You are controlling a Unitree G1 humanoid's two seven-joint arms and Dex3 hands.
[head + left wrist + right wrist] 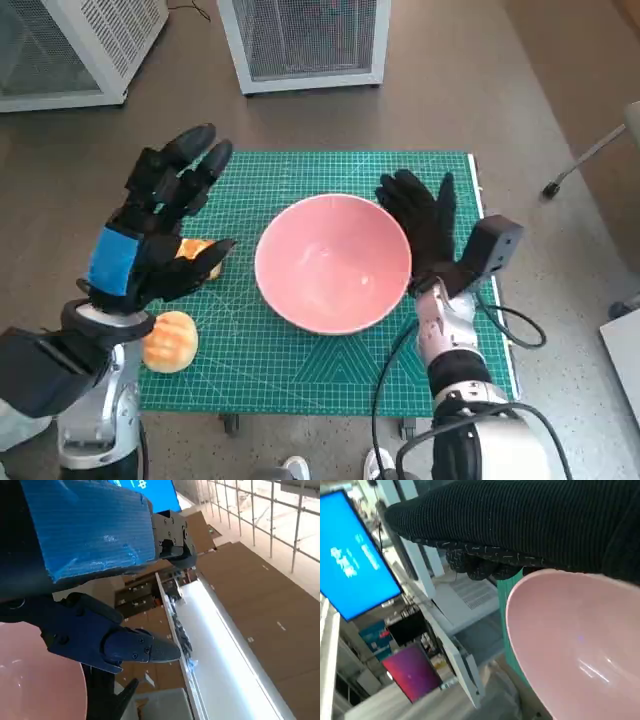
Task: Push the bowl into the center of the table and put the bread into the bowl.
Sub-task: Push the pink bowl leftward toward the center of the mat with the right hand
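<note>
Nearest now: pale forearms rising at six o'clock, a black cable looping off the right wrist. Just past the left forearm, at eight o'clock from the bowl, one round orange bread roll point(169, 341) lying on the green cutting mat point(330, 375), apart from both hands. Further in, left hand point(160, 225) raised above the mat at nine o'clock, blue tape across its back, black fingers point(195, 150) spread wide and holding nothing. Peeking out beneath its palm, a second piece of bread point(200, 255), mostly hidden; contact with it cannot be told. Dead center of the mat, pink bowl point(333, 262), upright, nothing inside. Over at three o'clock, right hand point(425, 225) in the black knitted glove, laid flat against the bowl's outer wall, fingers extended toward twelve o'clock, gripping nothing. Confirmed up close from the right wrist: glove lying along the pink rim. Beyond the mat, two white mesh-sided cabinets point(305, 40) on the brown floor. Far off in the right wrist view, a blue screen point(352, 562) with white writing, too blurred to read.
</note>
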